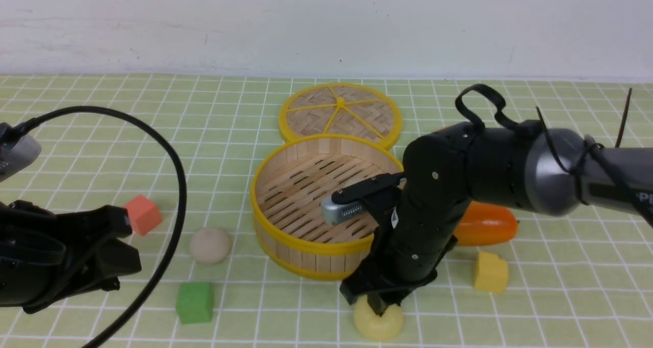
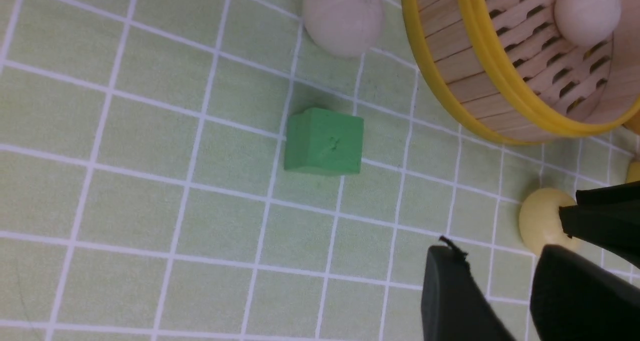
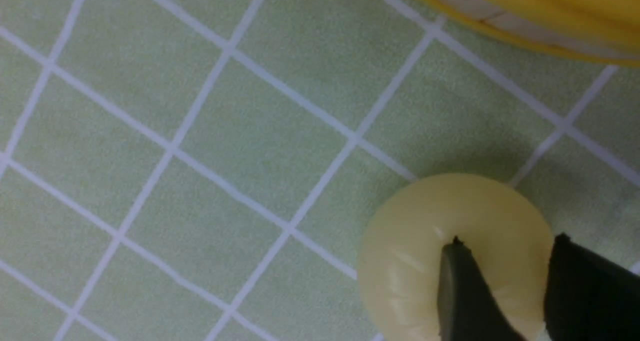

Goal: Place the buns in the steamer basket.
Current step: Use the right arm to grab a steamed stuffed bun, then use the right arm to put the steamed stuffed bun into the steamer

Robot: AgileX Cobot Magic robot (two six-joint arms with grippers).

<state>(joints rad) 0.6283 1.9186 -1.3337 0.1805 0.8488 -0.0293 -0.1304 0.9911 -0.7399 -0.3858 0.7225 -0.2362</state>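
My right gripper (image 1: 377,303) is down on the pale yellow bun (image 1: 378,323) in front of the steamer basket (image 1: 306,243). In the right wrist view its jaws (image 3: 507,241) pinch the soft yellow bun (image 3: 425,241), which creases between them. A beige bun (image 1: 210,245) lies on the cloth left of the basket. The left wrist view shows that beige bun (image 2: 342,18) and another off-white bun (image 2: 587,13) on the slatted floor of the basket (image 2: 480,56); the right arm hides that one in the front view. My left gripper (image 1: 120,251) hovers open at the left, empty (image 2: 500,266).
The flat woven lid (image 1: 340,114) lies behind the basket. A red cube (image 1: 143,214) and a green cube (image 1: 195,302) sit near the left gripper. A yellow cube (image 1: 491,272) and an orange mango (image 1: 484,224) lie right of the basket. A black cable (image 1: 178,195) loops over the left side.
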